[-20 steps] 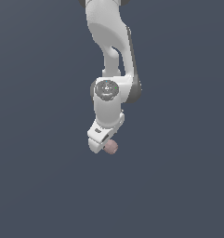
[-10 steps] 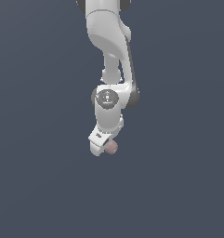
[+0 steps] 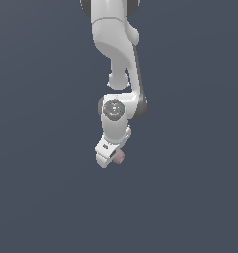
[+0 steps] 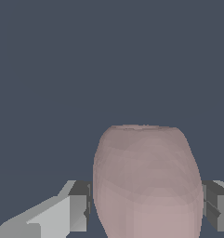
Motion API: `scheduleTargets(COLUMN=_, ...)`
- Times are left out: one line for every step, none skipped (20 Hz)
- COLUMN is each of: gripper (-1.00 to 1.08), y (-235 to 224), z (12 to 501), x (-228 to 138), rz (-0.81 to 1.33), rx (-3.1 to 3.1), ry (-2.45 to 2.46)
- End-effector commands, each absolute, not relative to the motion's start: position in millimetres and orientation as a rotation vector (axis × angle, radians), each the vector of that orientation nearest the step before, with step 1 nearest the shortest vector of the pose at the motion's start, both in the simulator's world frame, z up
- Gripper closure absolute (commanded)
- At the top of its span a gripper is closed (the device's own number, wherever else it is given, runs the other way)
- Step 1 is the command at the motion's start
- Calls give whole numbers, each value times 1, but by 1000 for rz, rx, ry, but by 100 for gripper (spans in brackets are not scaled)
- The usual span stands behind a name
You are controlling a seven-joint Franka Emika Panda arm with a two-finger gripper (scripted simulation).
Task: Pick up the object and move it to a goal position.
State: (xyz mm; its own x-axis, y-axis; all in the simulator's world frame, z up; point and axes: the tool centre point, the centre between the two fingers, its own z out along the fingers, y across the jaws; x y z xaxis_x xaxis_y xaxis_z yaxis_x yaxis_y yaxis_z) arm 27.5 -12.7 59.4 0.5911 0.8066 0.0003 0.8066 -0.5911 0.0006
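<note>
Exterior view: jaws open around the pinkish-brown object [image 3: 119,156] [image 4: 147,181], arm [image 3: 115,54] now nearer the frame's middle than before.

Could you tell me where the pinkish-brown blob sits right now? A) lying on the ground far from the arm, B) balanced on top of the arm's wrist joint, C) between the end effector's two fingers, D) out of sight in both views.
C: in the wrist view the blob fills the gap between the fingers of the end effector.
</note>
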Motion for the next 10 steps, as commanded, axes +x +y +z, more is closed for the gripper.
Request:
scheduleTargets(gripper=108, y=-13, z=59, x=27, rz=0, rx=2802, ry=1421)
scheduleTargets(gripper=108, y=-13, z=59, x=27, rz=0, rx=2802, ry=1421)
scheduleTargets(gripper=108, y=-13, z=59, x=27, rz=0, rx=2802, ry=1421)
scheduleTargets(gripper=108, y=-13, z=59, x=27, rz=0, rx=2802, ry=1421)
scheduleTargets(gripper=108, y=-13, z=59, x=27, rz=0, rx=2802, ry=1421)
scheduleTargets(gripper=108, y=-13, z=59, x=27, rz=0, rx=2802, ry=1421)
scheduleTargets(gripper=108, y=-13, z=59, x=28, rz=1, rx=2802, ry=1420)
scheduleTargets(gripper=108, y=-13, z=60, x=28, rz=1, rx=2802, ry=1420)
scheduleTargets(gripper=108, y=-14, z=60, x=28, rz=1, rx=2802, ry=1420)
scheduleTargets(gripper=108, y=-14, z=62, x=29, rz=1, rx=2802, ry=1420)
